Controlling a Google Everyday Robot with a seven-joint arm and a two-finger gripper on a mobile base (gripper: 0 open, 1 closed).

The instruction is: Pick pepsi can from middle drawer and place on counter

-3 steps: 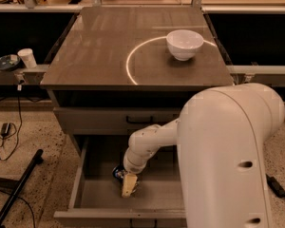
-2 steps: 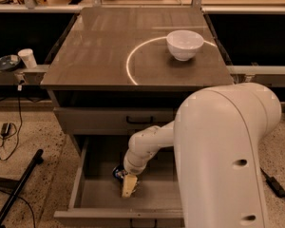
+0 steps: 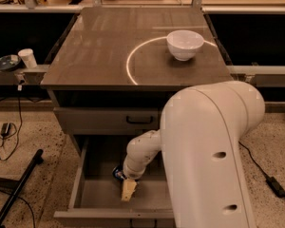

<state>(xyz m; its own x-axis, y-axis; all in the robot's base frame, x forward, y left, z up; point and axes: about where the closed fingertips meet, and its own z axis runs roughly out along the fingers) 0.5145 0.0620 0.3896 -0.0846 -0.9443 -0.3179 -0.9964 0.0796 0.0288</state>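
Note:
The middle drawer [image 3: 100, 194] stands pulled open below the counter [image 3: 104, 46], which bears a bright white arc. The pepsi can [image 3: 118, 173] lies on the drawer floor, only a small dark blue part showing beside the arm's wrist. My gripper [image 3: 128, 190] reaches down into the drawer, its pale fingers just in front of the can and touching or nearly touching it. The arm's large white body covers the drawer's right half.
A white bowl [image 3: 185, 44] sits on the counter at the back right, on the arc. The closed top drawer front with a black bar handle [image 3: 140, 120] is above the open drawer. A black pole [image 3: 16, 189] and cables lie on the floor at left.
The arm's white body has shifted slightly left in view. The gripper stays by the can in the drawer.

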